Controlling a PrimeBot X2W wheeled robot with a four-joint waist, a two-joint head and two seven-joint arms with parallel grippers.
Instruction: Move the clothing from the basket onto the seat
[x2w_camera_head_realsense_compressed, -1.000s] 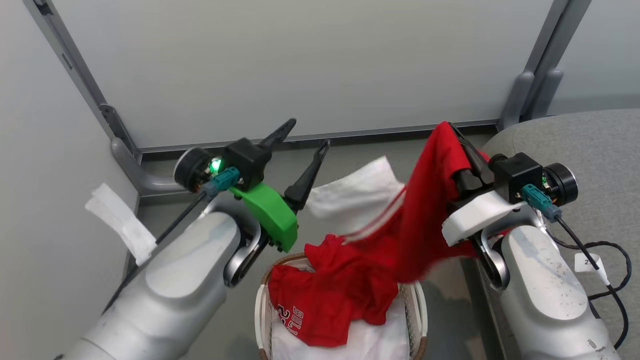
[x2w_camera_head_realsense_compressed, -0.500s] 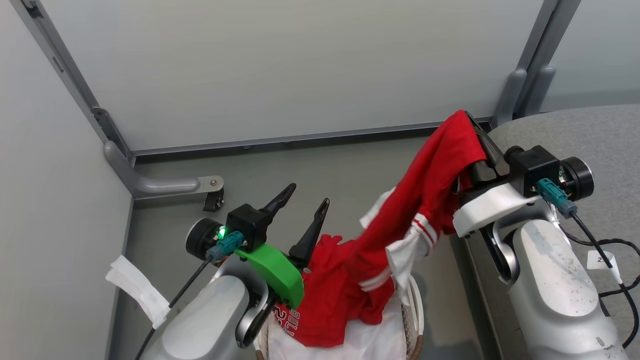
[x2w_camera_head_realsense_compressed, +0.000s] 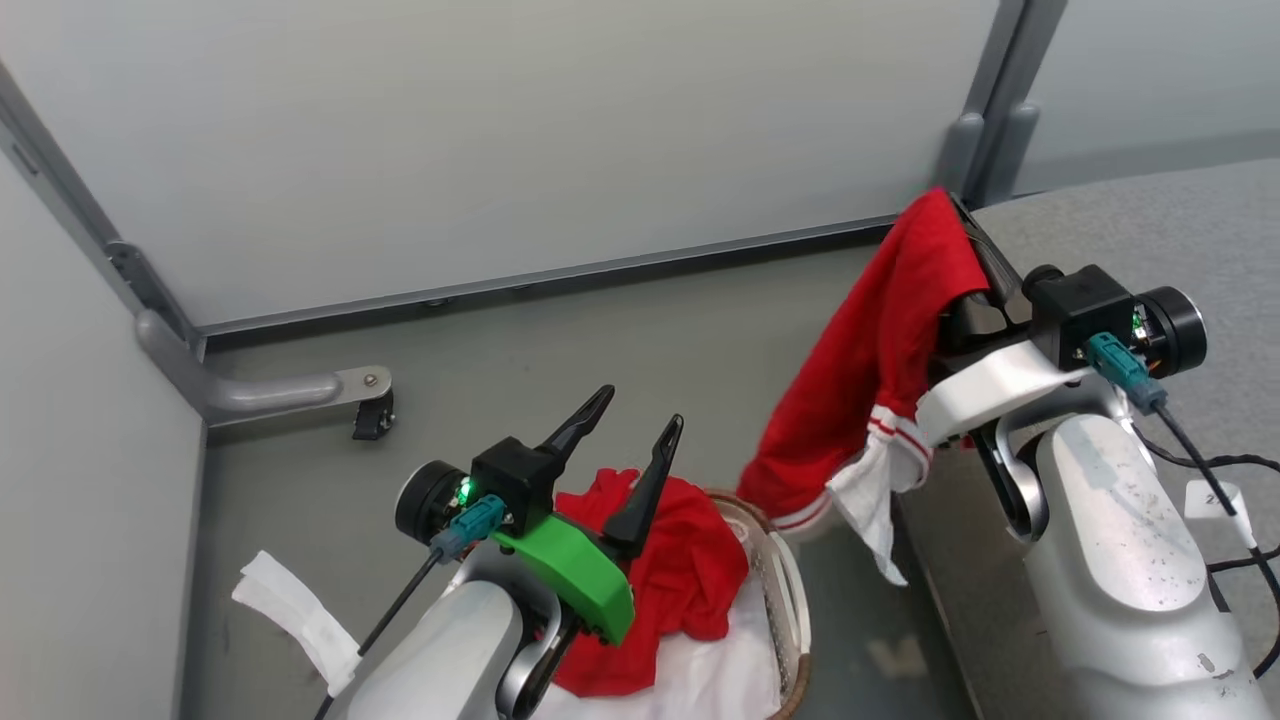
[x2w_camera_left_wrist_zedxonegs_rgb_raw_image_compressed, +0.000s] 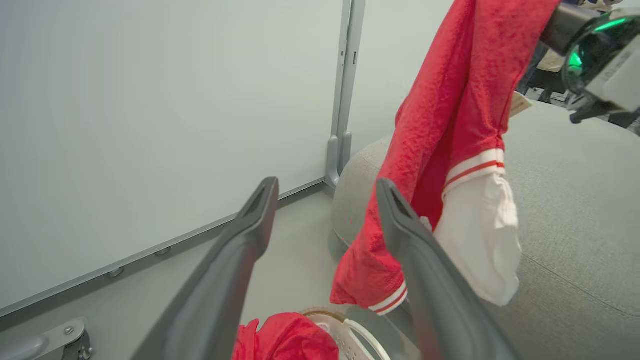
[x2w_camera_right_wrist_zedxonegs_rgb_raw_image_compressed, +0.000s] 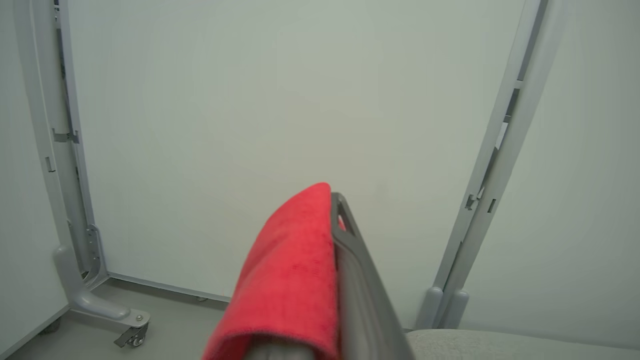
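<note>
Hanging red garment (x2w_camera_head_realsense_compressed: 880, 340), white-panelled, stripe-trimmed — pinched in right gripper (x2w_camera_head_realsense_compressed: 960, 215); left gripper (x2w_camera_head_realsense_compressed: 641, 406) spread

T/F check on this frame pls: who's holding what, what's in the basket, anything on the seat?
1. The right claw is shut on a red garment with white striped trim. True.
2. Both claws grip clothing. False: the left claw stands open and empty by the basket.
3. A second red garment lies in the basket on a white liner. True.
4. The held garment rests on a surface. False: it hangs in the air beside the seat.
</note>
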